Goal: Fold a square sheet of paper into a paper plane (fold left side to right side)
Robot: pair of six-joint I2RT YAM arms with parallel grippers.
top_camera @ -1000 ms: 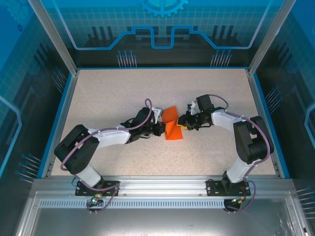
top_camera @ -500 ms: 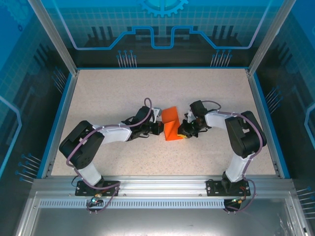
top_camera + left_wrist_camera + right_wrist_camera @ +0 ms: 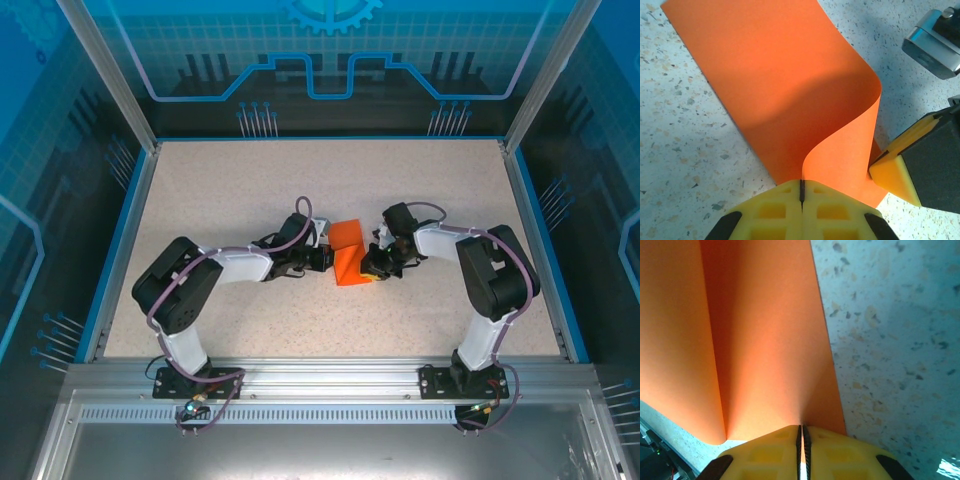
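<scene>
1. Item: thin bright orange paper sheet (image 3: 347, 240), plain and unmarked, partly folded over. It lies near the middle of the table, a little toward the near edge, between the left gripper (image 3: 328, 262) and the right gripper (image 3: 368, 268).
2. Form: in the left wrist view, one part of the sheet rests flat on the table and runs away to the upper left. The nearer part rises off the surface in a smooth, uncreased curl. In the right wrist view, two orange surfaces meet along a shaded line running away from the jaws.
3. Left gripper (image 3: 801, 192): yellow ribbed jaws are pressed together. The raised edge of the sheet is pinched in the seam between them, and the curl springs directly from that seam.
4. Right gripper (image 3: 801, 437): yellow jaws are closed to a thin slit and clamped on the near edge of the sheet, which spreads away from them.
5. Relation: in the top view, the grippers face each other across the sheet, the left one at its left side and the right one at its right side. In the left wrist view, the right gripper's yellow wedge tip meets the sheet's lower right corner, just beside the left jaws.
6. Support: speckled beige table (image 3: 220, 190) with a blue rim.
</scene>
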